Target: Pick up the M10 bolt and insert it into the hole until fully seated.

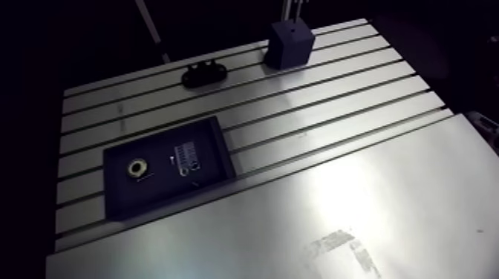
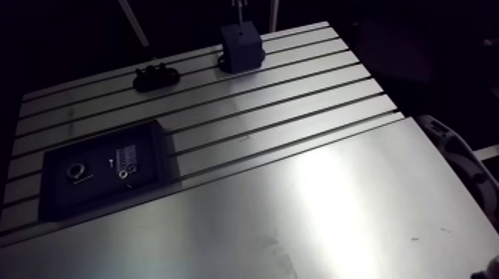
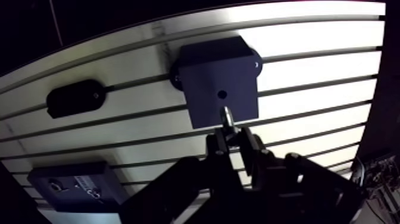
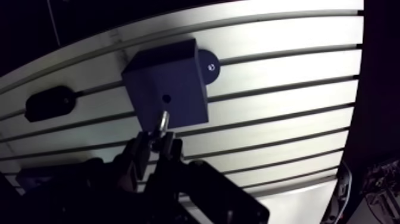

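Jaws nearly together, clamped on bolt [image 3: 228, 117], bolt held over block [image 3: 205, 71], near its hole [image 3: 222, 94], long axis set in line with gripper [image 3: 233, 138], free end pointed at block.

We log a slotted aluminium table [image 1: 334, 96] with a smooth metal sheet [image 1: 349, 215] covering its near part. A dark shallow tray [image 1: 119, 194] sits on the slots at the sheet's edge, holding a pale ring [image 1: 136, 168] and small bright parts [image 1: 186, 157]. A black oblong fitting [image 1: 203, 73] lies well apart, near the table's far edge.
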